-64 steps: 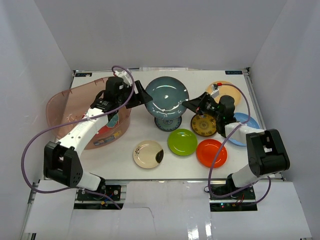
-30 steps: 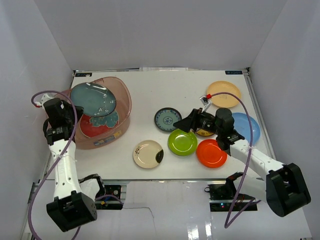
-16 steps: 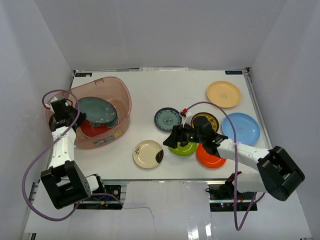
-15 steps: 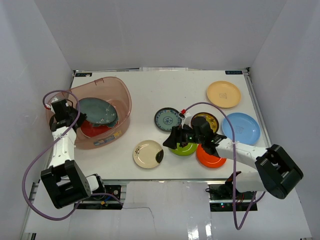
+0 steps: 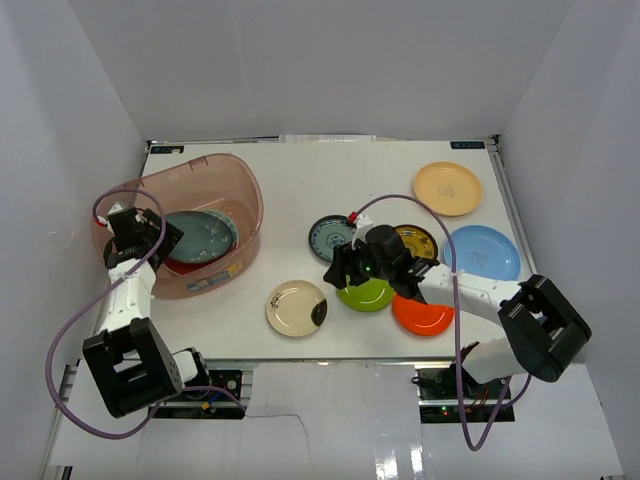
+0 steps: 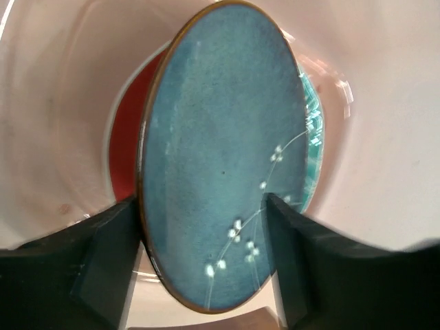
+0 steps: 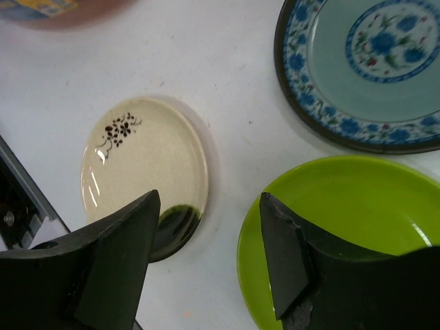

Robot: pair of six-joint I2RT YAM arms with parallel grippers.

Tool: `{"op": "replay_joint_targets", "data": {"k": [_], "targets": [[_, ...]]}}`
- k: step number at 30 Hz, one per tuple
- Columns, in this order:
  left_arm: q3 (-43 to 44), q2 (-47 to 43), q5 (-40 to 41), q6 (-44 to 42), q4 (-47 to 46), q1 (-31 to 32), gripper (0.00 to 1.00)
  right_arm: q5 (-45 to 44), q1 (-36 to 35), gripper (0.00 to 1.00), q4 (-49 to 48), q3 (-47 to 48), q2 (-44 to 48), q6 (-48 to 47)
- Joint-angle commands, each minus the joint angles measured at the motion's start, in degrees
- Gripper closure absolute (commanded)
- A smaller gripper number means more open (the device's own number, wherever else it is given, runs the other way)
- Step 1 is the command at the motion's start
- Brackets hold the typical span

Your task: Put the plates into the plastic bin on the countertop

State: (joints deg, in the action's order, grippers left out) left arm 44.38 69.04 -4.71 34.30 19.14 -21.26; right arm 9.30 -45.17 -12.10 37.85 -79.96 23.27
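The plastic bin (image 5: 232, 166) stands at the left of the countertop (image 5: 300, 190). In it a dark teal plate (image 5: 203, 233) (image 6: 220, 151) lies tilted on a red-and-teal plate (image 5: 178, 260) (image 6: 127, 144). My left gripper (image 5: 152, 236) (image 6: 203, 210) hangs open at the bin's left wall, its fingers either side of the teal plate's near rim. My right gripper (image 5: 340, 270) (image 7: 210, 206) is open and low, above the gap between the cream plate (image 5: 297, 307) (image 7: 137, 165) and the green plate (image 5: 368, 293) (image 7: 357, 227). Its right finger (image 7: 278, 247) overlaps the green rim.
Other plates lie on the countertop: a blue-patterned one (image 5: 331, 236) (image 7: 371, 69), a dark yellow-patterned one (image 5: 418, 240), an orange-red one (image 5: 425, 315), a blue one (image 5: 490, 255) and a pale orange one (image 5: 447, 187). White walls close in the sides and back.
My left gripper has opened and the dark teal plate has settled lower in the bin. My right gripper has moved left to the green plate's left edge, its jaws opening.
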Motion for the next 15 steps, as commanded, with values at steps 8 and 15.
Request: {"op": "replay_joint_targets", "data": {"k": [8, 15], "targets": [[0.00, -5.05, 4.27, -1.61, 2.31, 0.16, 0.02, -3.59, 15.42, 0.42, 2.78, 7.42, 4.64, -2.27], [-0.61, -3.56, 12.52, -2.92, 2.75, 2.53, 0.02, -13.50, 33.55, 0.52, 2.34, 10.23, 1.84, 0.02]]}}
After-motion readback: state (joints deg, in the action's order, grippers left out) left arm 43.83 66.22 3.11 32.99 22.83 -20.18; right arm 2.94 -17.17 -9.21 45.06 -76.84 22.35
